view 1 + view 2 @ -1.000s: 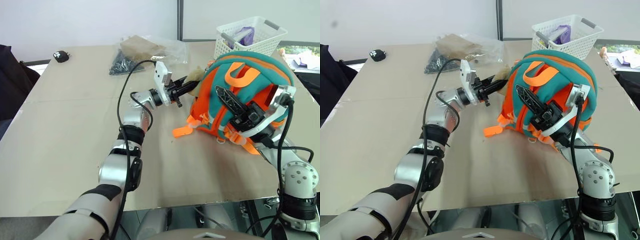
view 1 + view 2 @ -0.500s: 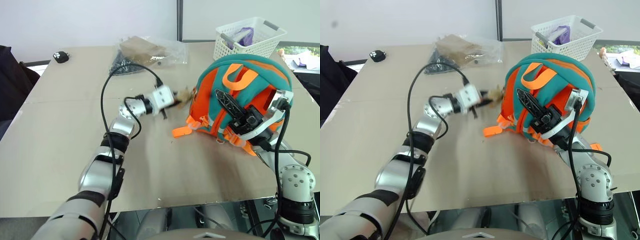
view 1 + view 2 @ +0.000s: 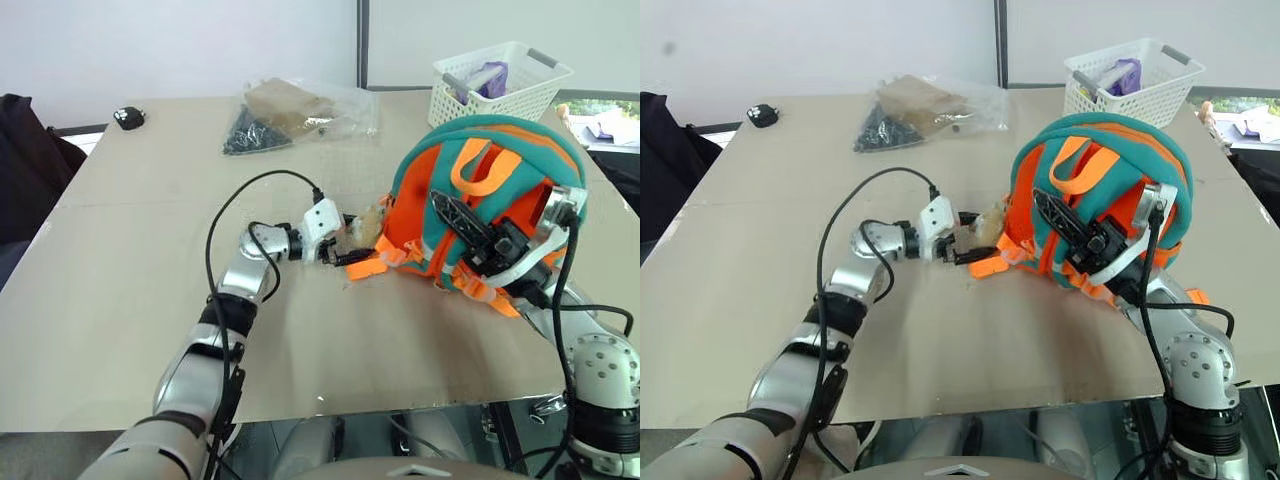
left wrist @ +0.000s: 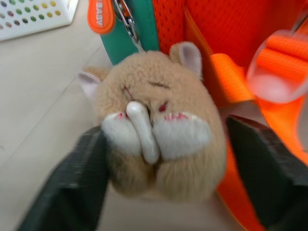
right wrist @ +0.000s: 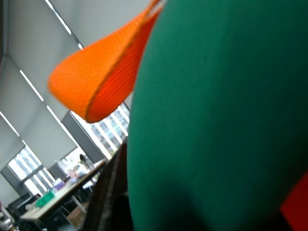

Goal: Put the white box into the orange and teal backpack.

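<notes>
Orange and teal backpack just beyond the wide-open left pincer flanking its plush toy.

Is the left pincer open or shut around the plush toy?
Open: in the left wrist view both fingers stand apart either side of the plush toy hanging from the backpack.
</notes>
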Controlling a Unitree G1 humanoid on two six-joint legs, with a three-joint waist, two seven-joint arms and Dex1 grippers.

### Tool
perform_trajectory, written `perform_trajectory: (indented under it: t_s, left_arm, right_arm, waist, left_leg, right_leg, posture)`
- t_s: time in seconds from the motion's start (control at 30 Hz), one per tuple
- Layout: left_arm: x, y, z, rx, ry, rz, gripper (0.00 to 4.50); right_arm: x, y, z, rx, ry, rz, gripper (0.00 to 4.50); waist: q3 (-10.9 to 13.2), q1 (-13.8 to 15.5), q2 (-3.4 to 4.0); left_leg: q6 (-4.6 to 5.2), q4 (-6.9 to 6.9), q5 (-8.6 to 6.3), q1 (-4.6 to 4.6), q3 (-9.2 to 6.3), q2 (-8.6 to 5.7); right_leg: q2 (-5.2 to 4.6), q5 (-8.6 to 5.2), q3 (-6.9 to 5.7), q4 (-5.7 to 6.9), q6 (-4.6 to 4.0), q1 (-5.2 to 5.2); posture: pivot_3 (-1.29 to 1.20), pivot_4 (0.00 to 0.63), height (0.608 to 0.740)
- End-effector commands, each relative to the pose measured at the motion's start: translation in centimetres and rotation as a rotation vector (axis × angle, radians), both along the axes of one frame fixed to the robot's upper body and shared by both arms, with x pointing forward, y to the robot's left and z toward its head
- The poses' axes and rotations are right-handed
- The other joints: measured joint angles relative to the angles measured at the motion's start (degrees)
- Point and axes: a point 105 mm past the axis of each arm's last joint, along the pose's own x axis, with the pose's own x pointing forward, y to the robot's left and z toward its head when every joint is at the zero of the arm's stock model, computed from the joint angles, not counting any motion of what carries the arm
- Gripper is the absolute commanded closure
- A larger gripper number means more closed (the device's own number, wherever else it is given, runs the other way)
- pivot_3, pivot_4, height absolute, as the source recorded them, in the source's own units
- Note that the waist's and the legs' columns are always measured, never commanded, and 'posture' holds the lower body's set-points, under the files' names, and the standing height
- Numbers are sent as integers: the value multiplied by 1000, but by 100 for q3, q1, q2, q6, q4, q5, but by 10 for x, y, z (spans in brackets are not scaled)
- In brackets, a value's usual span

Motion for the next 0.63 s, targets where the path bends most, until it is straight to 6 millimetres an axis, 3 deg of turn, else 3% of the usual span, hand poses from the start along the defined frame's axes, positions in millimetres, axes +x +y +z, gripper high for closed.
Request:
perform_trajectory:
  t_s: [0.03,0.1,0.13,0.2,0.33,0.63]
  left_arm:
    - [-15,17,20,-77,23,-36,0]
    - [-28,28,17,-84,71,-53,0]
    - [-36,36,15,-91,92,-48,0]
    - [-46,46,14,-99,119,-41,0]
    - [-64,60,-4,-76,202,54,0]
    - [-105,65,-40,-76,305,188,0]
  right_arm:
    - [-26,-2,-20,-268,-42,84,1229]
    - [-33,-13,-30,-351,-32,84,222]
    - [-36,-24,-33,-387,-37,51,40]
    - [-39,-38,-39,-448,-47,4,40]
    - [-56,-68,-80,-674,-4,-36,40]
    - [-66,-101,-130,-731,-22,-210,40]
  waist:
    - [1,5,-2]
    - [2,-1,-3]
    - [2,-9,-3]
    - [4,0,-1]
    - [4,78,-2]
    - [8,137,3]
  left_leg:
    - [1,1,-1,-3,-3,0]
    - [3,-3,-2,1,4,0]
    - [3,-3,-2,4,3,2]
    - [3,-5,-2,12,8,6]
    - [4,-1,-3,17,4,6]
    - [9,-8,-8,37,15,9]
  right_leg:
    - [0,0,0,-4,0,0]
    - [1,-1,-3,-6,1,1]
    - [4,-1,-2,-6,0,2]
    - [7,-1,4,-2,0,4]
    - [6,-1,9,-12,1,19]
    - [6,-2,25,-19,1,33]
  posture:
    - [0,150,740]
    - [0,150,740]
    - [0,150,740]
    - [0,150,740]
    - [0,150,740]
    - [0,150,740]
